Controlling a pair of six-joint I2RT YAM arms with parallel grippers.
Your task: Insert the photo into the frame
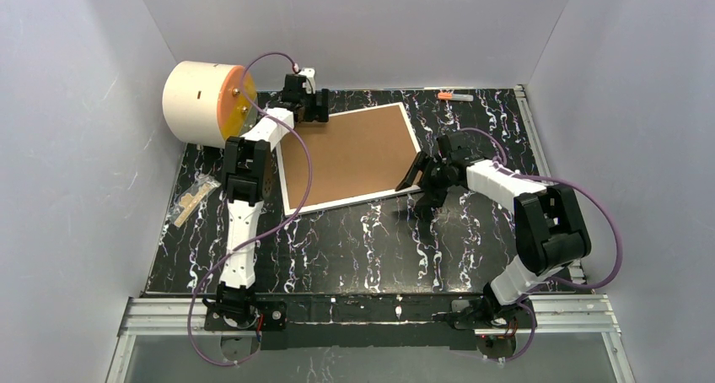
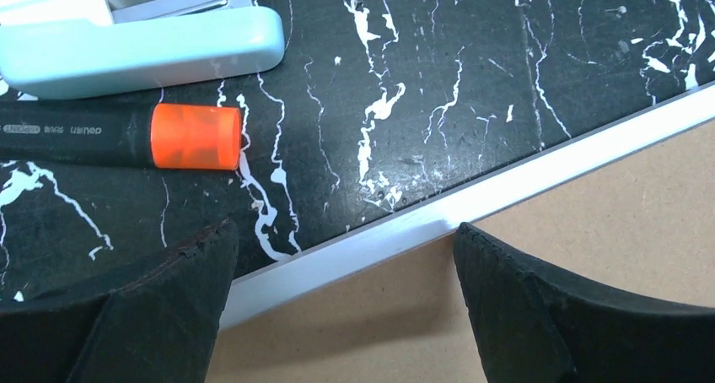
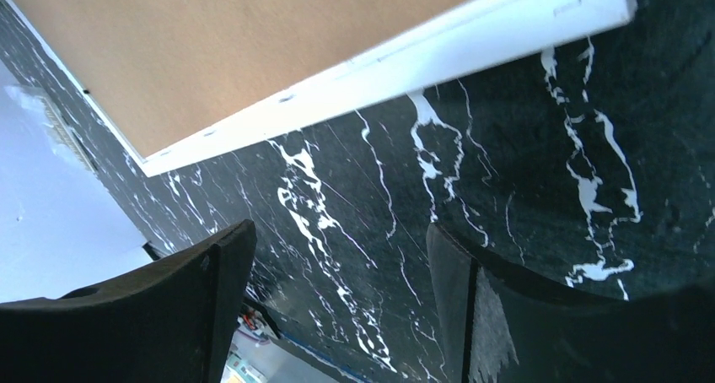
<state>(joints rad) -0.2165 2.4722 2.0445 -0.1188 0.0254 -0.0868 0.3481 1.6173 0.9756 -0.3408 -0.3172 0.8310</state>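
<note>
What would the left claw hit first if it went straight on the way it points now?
Most likely the frame: its white edge crosses just ahead of the left claw. The marker and stapler lie beyond, on the table. Depth is unclear.

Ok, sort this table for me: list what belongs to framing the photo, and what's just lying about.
Job: frame, back up, brown board showing; left gripper and right gripper, both open, at its edges. The photo is not in view.
Lying about: pale blue stapler; orange-capped marker; cream drum; small packet.
</note>
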